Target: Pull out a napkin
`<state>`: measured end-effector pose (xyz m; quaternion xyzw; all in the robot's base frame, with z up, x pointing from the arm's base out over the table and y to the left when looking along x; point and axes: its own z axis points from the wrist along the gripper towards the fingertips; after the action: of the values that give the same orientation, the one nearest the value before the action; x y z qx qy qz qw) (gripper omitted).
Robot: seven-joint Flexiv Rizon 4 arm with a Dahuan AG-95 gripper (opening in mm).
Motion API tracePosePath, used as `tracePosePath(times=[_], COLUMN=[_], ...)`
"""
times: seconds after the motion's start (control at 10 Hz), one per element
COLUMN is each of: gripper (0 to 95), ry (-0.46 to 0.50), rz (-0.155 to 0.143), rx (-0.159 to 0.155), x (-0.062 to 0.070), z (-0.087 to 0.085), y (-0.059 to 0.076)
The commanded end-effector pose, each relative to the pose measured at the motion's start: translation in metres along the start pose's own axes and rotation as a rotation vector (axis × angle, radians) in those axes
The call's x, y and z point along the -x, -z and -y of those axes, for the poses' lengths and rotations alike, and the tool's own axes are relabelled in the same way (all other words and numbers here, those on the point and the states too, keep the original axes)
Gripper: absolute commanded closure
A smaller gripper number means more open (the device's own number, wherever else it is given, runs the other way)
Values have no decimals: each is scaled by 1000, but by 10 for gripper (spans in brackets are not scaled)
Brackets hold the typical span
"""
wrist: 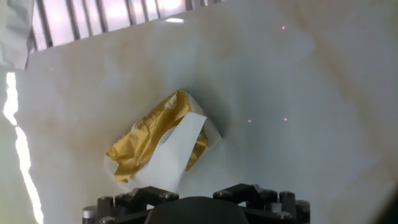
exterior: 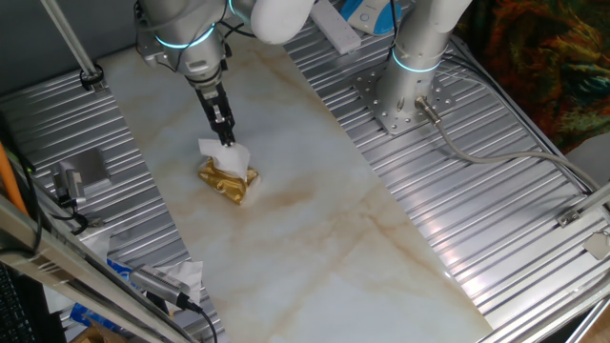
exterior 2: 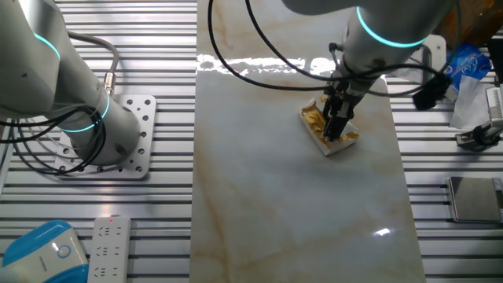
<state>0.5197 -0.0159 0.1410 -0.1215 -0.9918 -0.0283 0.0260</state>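
Claw (exterior: 226, 139): pointing down, fingers open above the napkin.
Napkin (exterior: 220, 153): white sheet, partly drawn up out of the gold packet, its lower end inside the packet's opening.
Gold packet (exterior: 225, 181): wrinkled, lying on the tabletop (exterior: 315, 229), directly under the claw.
Hand view: napkin (wrist: 177, 152) runs from packet (wrist: 146, 134) toward 6 o'clock.

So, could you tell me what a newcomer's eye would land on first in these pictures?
Probably the shiny gold packet lying crumpled in the middle of the pale marble table. A white napkin rises out of it toward the gripper, which hangs right above the packet with its fingers open. In the hand view, the napkin runs as a white strip from the packet up toward the fingers.
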Motion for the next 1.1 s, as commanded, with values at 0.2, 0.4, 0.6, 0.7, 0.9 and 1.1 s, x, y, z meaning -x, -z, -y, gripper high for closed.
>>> tracePosePath(times=[0.2, 0.4, 0.6, 0.7, 0.9, 1.1], gripper=[0, 0, 0, 0, 0, 190], ry=[-10, -11, -10, -8, 7, 5], rz=[-4, -4, -11, -10, -5, -2], rx=[54, 46, 57, 56, 53, 47], x=[4, 2, 2, 1, -4, -6], z=[-17, -37, -41, -40, -35, -32], y=[-10, -23, -30, -32, -36, -41])
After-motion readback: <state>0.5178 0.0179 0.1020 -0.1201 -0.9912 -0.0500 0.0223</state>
